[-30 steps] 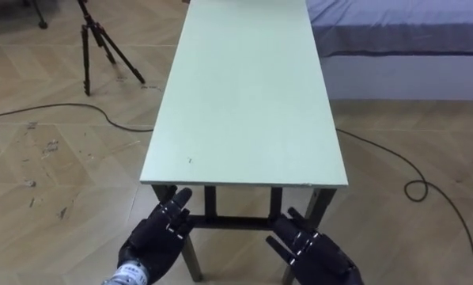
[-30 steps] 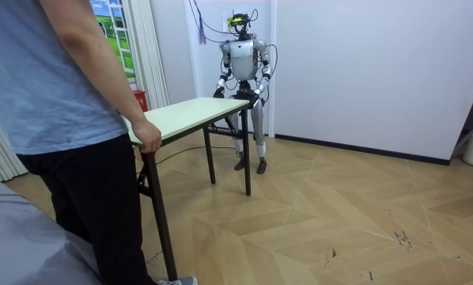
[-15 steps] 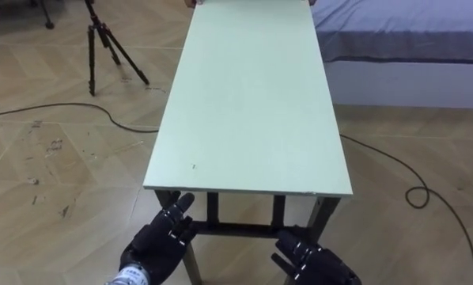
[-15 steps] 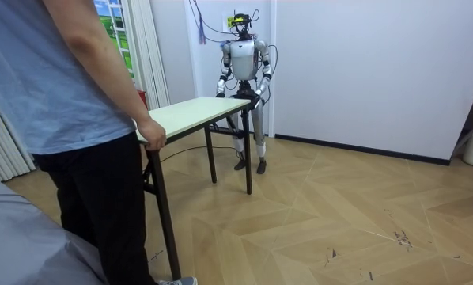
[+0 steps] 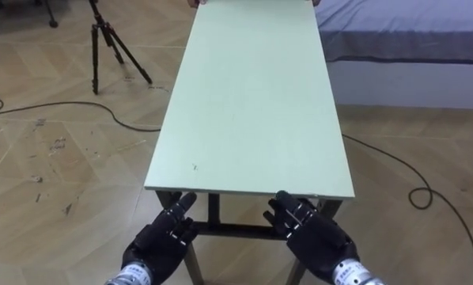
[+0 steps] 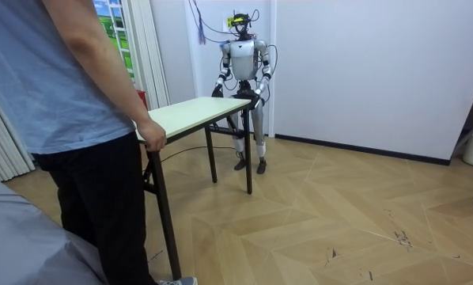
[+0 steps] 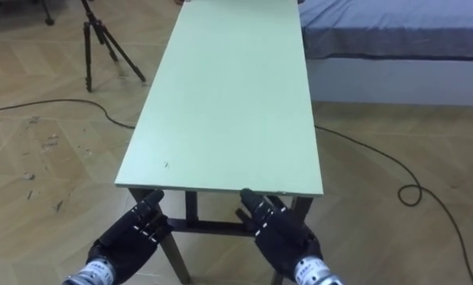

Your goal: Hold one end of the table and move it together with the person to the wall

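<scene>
pale green rectangular table [image 5: 252,95] is standing with its long axis running away from the robot. left hand [image 5: 164,237] and right hand [image 5: 312,233] are hovering, fingers straight, just below its near short edge; a person [image 6: 78,95] is holding the far end.

The long table [image 5: 252,103] has a pale green top and dark legs. It stands on a brown wood floor [image 5: 62,150]. A tiny dark spot [image 5: 194,167] sits on the top near its 7 o'clock corner. From the table, a black tripod [image 5: 110,43] stands on the floor at 10 o'clock. A dark cable [image 5: 114,117] lies at 9 o'clock. A second cable [image 5: 379,152] lies at 4 o'clock. A bed [image 5: 402,39] stands at 2 o'clock.
</scene>
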